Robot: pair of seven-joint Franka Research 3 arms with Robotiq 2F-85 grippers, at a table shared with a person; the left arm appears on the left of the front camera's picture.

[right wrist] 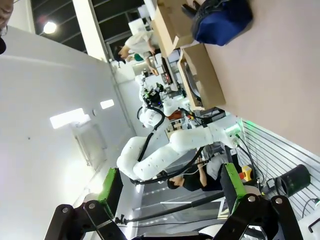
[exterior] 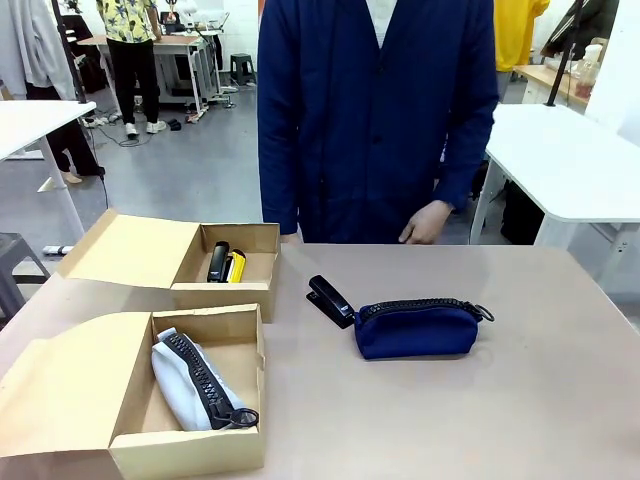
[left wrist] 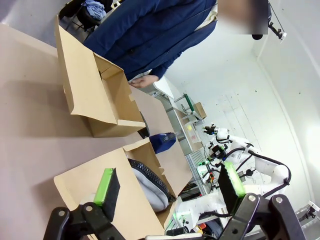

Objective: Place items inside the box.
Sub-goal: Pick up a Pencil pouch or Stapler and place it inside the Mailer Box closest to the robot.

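Note:
A navy zip pouch [exterior: 415, 328] lies on the table at centre, with a black stapler [exterior: 330, 300] touching its left end. The near cardboard box [exterior: 190, 448] holds a grey zip pouch [exterior: 195, 382]. The far box [exterior: 225, 292] holds a dark item [exterior: 217, 262] and a yellow utility knife [exterior: 235, 266]. My left gripper [left wrist: 170, 187] is open, held off the table, looking over the near box [left wrist: 95, 185] with the grey pouch [left wrist: 150, 186] in it; the navy pouch [left wrist: 162, 141] lies beyond. My right gripper [right wrist: 172, 186] is open and empty, with the navy pouch [right wrist: 220, 22] far off.
A person in a dark blue coat [exterior: 375, 110] stands at the far edge, one hand [exterior: 428, 222] near the table. Both boxes have their lids folded out to the left. The right end of the tabletop [exterior: 540, 400] is bare. A white table [exterior: 575, 165] stands behind.

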